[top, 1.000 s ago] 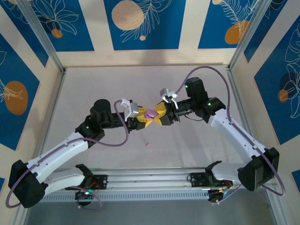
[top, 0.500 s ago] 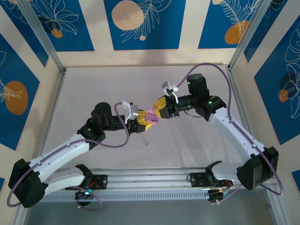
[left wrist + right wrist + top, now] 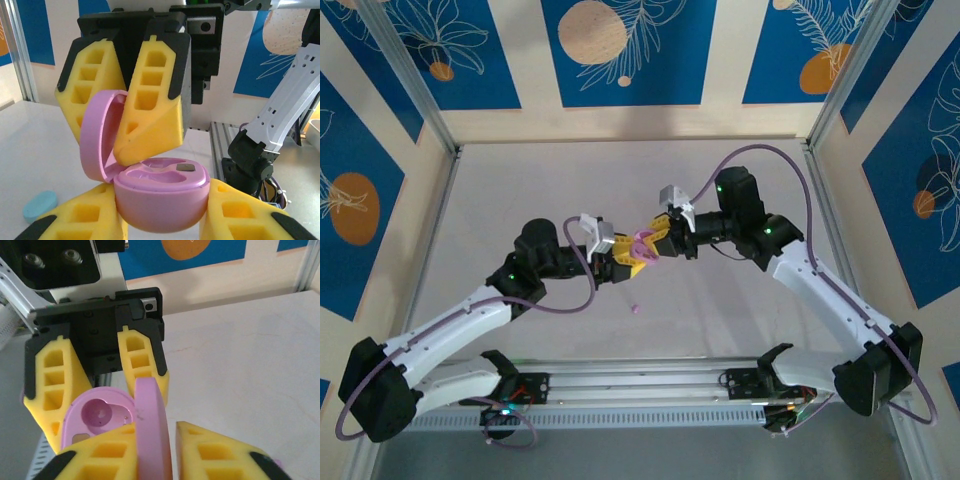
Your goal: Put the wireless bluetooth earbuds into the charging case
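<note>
I see a pale table [image 3: 510,190] ringed by aluminium posts [image 3: 412,85], with blue leaf-patterned wall panels [image 3: 660,70] behind it. On my left wrist view, a light blue oval case [image 3: 40,206] lies flat on the tabletop.

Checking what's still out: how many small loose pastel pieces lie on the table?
2. A tiny purple plastic nub lies centrally on the grey table; a light blue oval plastic piece, lower left in the left wrist view. Others may be hidden.
</note>
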Available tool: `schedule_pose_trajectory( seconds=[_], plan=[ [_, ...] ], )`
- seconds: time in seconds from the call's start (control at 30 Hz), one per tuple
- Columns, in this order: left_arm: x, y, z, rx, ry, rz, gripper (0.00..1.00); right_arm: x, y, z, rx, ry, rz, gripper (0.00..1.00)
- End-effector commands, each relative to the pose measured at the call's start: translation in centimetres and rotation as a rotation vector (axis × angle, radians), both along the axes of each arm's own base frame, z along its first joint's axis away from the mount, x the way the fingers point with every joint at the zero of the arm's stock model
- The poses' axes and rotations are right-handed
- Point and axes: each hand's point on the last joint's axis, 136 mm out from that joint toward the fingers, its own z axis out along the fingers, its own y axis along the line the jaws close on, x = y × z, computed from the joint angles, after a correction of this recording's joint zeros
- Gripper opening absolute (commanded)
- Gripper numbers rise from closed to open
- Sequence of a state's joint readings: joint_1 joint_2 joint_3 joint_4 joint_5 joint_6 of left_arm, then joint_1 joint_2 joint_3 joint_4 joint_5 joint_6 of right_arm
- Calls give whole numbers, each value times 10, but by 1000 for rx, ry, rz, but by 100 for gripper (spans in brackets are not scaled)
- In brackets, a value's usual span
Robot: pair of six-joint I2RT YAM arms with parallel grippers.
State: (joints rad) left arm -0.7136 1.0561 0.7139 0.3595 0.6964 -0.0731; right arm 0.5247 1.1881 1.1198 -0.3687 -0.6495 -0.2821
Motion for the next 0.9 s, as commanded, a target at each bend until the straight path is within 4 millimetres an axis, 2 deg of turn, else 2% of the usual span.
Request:
schedule_pose_trajectory(
  seconds=[0.0,0.17,0.43,0.7,0.87],
  plan=[
    [-6,-1,13,-42,-35,-29,21,3,-2,3,-3,-66,-35,20],
    [-4,-1,11,-35,-30,-16,26,-1,-3,8,9,-74,-26,13],
    [5,-4,8,-16,31,13,50,-2,0,8,-11,-102,-40,7],
    [9,-10,3,7,73,11,56,0,1,10,-21,-140,-73,7],
    [10,-12,7,-8,68,14,57,1,2,10,-38,-171,-92,7]
  ],
)
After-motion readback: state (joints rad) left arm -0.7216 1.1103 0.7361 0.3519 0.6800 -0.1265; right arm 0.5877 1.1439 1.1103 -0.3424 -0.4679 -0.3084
